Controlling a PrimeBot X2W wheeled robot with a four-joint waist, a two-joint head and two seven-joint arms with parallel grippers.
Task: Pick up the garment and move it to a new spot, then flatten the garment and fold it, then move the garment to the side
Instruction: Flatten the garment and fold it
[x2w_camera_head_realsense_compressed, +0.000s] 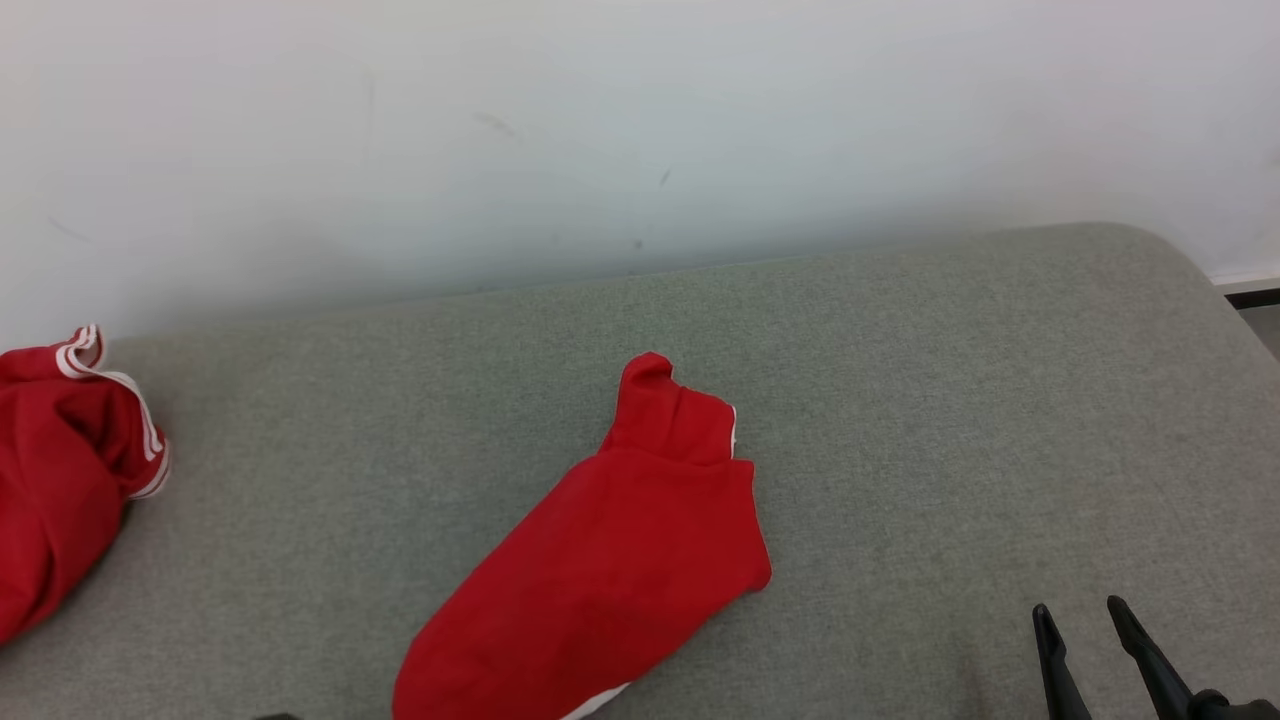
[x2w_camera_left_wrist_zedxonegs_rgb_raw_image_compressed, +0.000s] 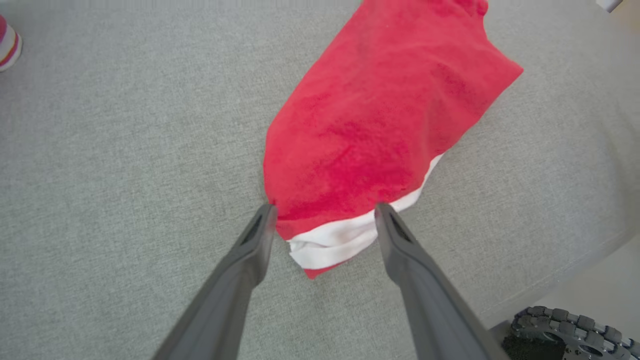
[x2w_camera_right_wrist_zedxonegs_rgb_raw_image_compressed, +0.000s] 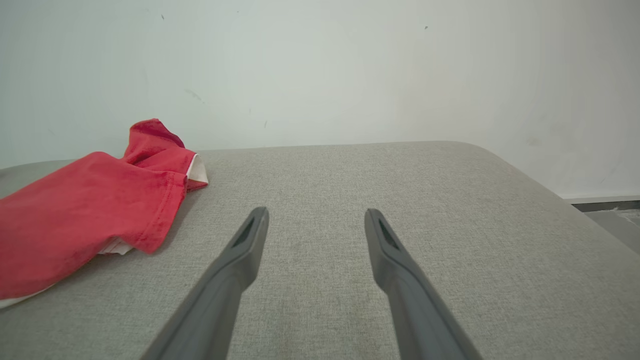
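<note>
On grey cushion (x2w_camera_head_realsense_compressed: 950, 400), red garment (x2w_camera_head_realsense_compressed: 620, 560), left claw (x2w_camera_left_wrist_zedxonegs_rgb_raw_image_compressed: 326, 207) wide astride its white hem, right claw (x2w_camera_right_wrist_zedxonegs_rgb_raw_image_compressed: 316, 212) wide

Bare grey cushion (x2w_camera_head_realsense_compressed: 950, 420) lies open right of the red garment (x2w_camera_head_realsense_compressed: 620, 560) and between it and a second red garment (x2w_camera_head_realsense_compressed: 60, 480) at the left edge; the white wall (x2w_camera_head_realsense_compressed: 640, 130) closes off the far side.

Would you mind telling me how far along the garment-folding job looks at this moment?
Seemingly not done: the red cloth garment lies in a loose, uneven bundle on the grey fabric cushion, so folding looks still to come. In hand: the left pincer stands open, straddling its white-trimmed end without gripping. The right pincer hangs open over bare cushion. Left: picking up and moving the bundle, flattening and folding it, then moving it aside.
</note>
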